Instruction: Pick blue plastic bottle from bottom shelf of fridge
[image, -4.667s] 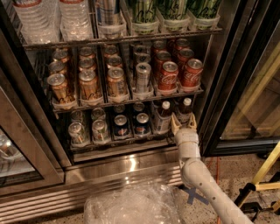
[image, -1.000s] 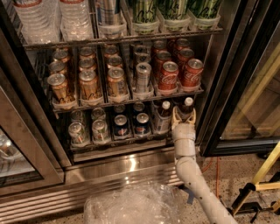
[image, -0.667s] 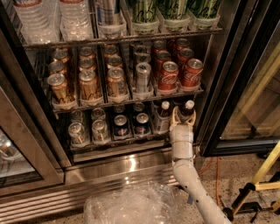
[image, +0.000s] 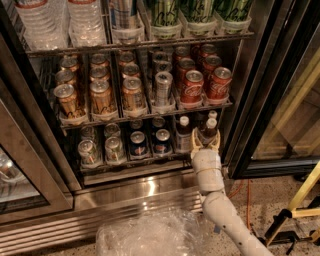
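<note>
On the fridge's bottom shelf, the open end effector apparently straddles the upright blue plastic bottle directly ahead.

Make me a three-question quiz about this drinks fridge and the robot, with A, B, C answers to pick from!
1. Where is the gripper?
A) up by the water bottles
B) at the right end of the bottom shelf
C) down on the floor

2. What colour is the cap of the blue plastic bottle?
A) white
B) red
C) green

3. How is that bottle placed?
A) lying down
B) upside down
C) upright

Answers:
1 B: the gripper sits right at the bottle in the shelf's rightmost lane.
2 A: the cap shows white above the dark drink.
3 C: the cap points up.
</note>
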